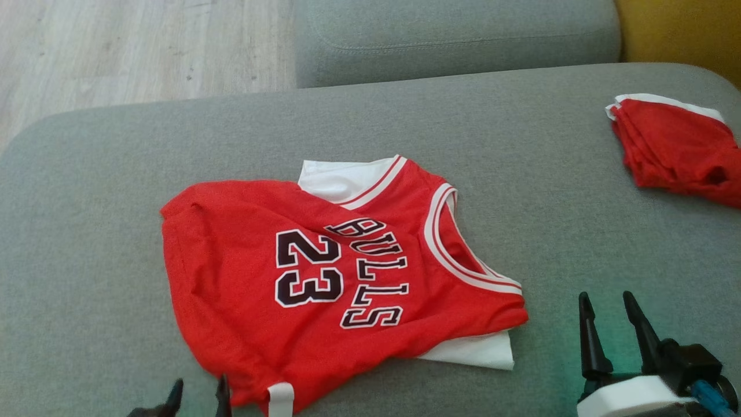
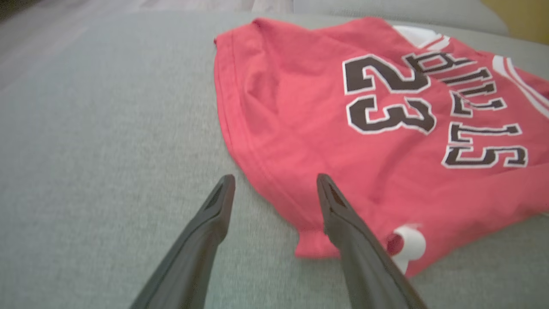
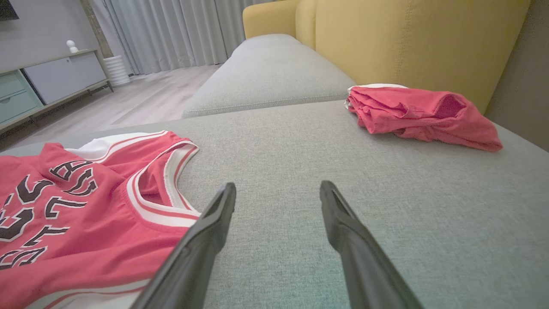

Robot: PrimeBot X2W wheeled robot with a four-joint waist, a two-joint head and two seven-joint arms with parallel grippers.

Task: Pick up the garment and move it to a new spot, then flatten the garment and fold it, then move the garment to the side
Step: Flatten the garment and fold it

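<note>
The garment [image 1: 324, 272] is a red basketball jersey with white trim and dark "BULLS 23" lettering, lying partly spread on the grey cushion [image 1: 116, 202]. It also covers the middle and right of the left wrist view [image 2: 386, 128] and the left of the right wrist view [image 3: 77, 223]. My left gripper [image 1: 198, 389] hovers open at the jersey's near bottom corner, one finger over the red hem [image 2: 313, 246], nothing between the fingers. My right gripper [image 1: 608, 304] stands open to the right of the jersey's neckline, over bare cushion [image 3: 279, 189].
A second red garment [image 1: 677, 150] lies bunched at the cushion's far right corner [image 3: 420, 113]. A yellow sofa back [image 3: 407, 38] rises behind it. Another grey cushion [image 1: 457, 40] adjoins at the back; wood floor [image 1: 116, 52] lies beyond the left edge.
</note>
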